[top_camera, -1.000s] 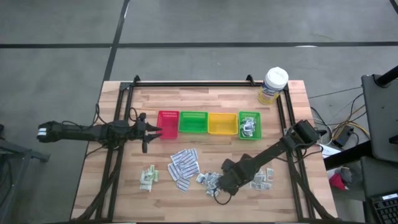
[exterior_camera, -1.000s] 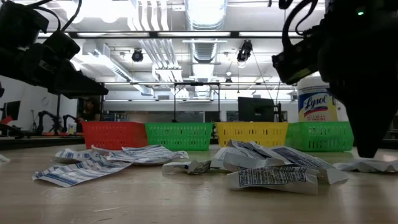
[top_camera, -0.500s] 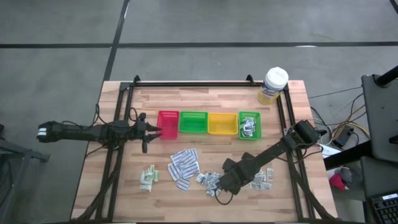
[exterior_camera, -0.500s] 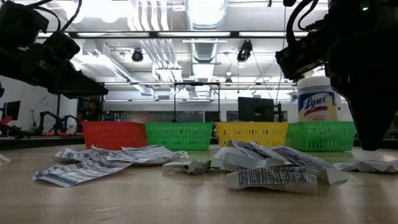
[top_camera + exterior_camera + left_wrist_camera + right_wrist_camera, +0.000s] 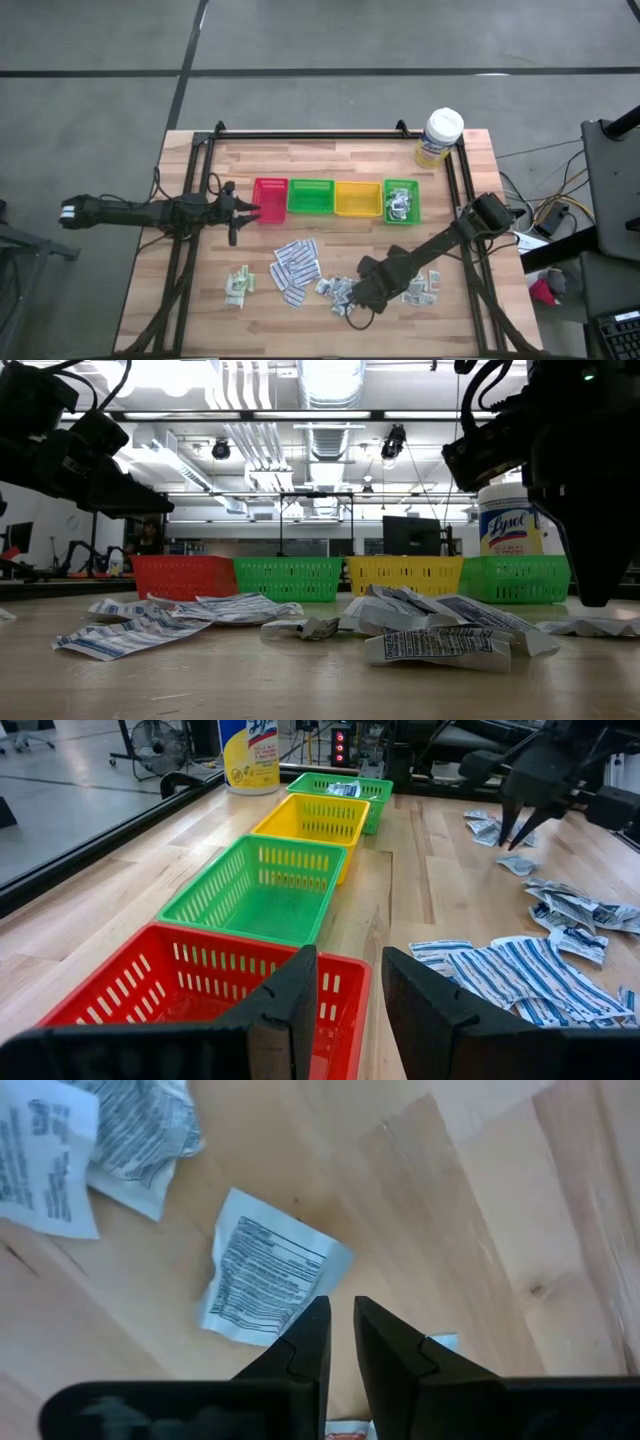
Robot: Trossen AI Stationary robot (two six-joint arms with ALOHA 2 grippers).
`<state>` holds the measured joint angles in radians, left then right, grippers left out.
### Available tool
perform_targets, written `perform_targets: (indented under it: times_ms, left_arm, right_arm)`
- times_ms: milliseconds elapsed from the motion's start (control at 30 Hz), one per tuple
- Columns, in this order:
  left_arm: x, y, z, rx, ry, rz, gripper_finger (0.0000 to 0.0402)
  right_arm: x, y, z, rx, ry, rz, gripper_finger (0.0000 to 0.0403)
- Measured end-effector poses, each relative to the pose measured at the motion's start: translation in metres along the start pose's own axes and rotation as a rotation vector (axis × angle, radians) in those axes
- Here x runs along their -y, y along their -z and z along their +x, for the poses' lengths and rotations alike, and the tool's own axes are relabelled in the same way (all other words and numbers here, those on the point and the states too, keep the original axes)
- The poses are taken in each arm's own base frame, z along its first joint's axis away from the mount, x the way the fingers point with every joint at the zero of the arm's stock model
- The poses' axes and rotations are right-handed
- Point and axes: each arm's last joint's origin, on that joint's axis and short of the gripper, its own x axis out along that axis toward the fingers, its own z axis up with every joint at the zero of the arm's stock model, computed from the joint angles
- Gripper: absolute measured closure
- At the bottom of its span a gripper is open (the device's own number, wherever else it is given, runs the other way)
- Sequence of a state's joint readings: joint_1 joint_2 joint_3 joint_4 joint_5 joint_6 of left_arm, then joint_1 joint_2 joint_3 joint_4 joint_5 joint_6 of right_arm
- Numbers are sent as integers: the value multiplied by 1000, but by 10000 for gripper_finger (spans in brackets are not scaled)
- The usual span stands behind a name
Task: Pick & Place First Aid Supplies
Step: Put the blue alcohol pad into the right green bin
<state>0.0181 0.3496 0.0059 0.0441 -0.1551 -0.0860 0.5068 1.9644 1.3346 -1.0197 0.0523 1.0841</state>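
Worktop (image 5: 330, 300): wooden, carrying four trays in a row and loose packets nearer the front edge.
Trays: red tray (image 5: 270, 200), green tray (image 5: 310, 197), yellow tray (image 5: 357, 198), then a second green tray (image 5: 402, 201) with a few packets in it.
Tub (image 5: 440, 137): white lid, yellow label, at the far right corner.
My left end effector (image 5: 243, 209): hovering at the red tray's edge, fingers slightly apart, nothing between them.
My right end effector (image 5: 338, 1342): pointing down over the packets, fingers almost together with a thin gap, holding nothing.
Striped strips (image 5: 295, 268): fanned pile, left of my right end effector.
Printed packet (image 5: 268, 1270): flat on the wood, just beyond my right fingertips, not touched.
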Motion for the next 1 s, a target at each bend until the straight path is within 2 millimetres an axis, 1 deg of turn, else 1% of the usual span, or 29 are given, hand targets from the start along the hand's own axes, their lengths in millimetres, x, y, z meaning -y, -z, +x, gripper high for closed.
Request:
perform_targets:
  times_ms: [167,267,567,667,833,1000]
  left_arm:
    - [0,0,0,0,0,0,289]
    - [0,0,0,0,0,0,289]
    - [0,0,0,0,0,0,289]
    - [0,0,0,0,0,0,289]
    - [0,0,0,0,0,0,289]
    - [0,0,0,0,0,0,289]
  right_arm:
    - [0,0,0,-3,-3,-15,357]
    - [0,0,0,-9,-6,-12,348]
    - [0,0,0,-52,-32,-11,291]
    - [0,-1,0,-49,-34,-7,277]
    - [-1,-1,1,-41,-36,16,269]
    - [2,0,8,-39,-25,23,268]
